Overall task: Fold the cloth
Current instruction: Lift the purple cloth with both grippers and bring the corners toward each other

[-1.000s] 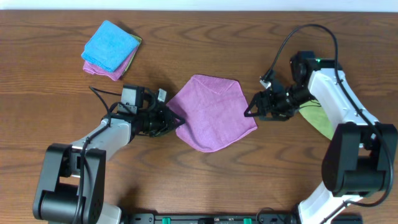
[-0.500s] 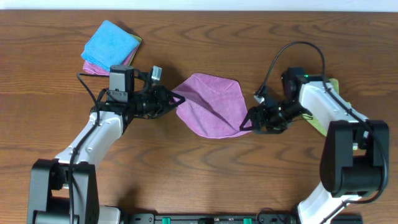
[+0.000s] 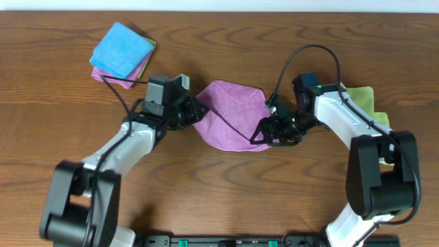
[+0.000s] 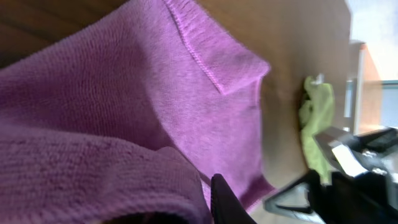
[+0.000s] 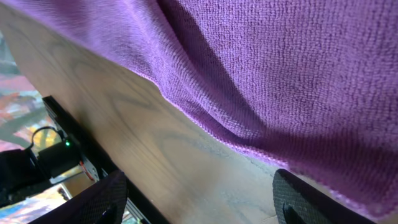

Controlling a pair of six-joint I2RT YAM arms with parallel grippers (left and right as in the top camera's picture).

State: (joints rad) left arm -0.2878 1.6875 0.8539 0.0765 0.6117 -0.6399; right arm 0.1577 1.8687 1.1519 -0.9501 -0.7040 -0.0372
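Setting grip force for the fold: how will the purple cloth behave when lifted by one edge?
Probably floppy: the purple cloth bunches and drapes in soft folds by the left hand. Likely light, since it looks thin. Its looped terry surface should resist slipping.

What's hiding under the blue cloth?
A pink-purple cloth pokes out below the blue cloth, and a yellow-green edge shows at its right. The rest of the pile is covered.

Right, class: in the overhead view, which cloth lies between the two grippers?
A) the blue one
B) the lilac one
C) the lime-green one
B: the lilac cloth lies between the left gripper and the right gripper; the blue cloth and green cloth lie off to the sides.
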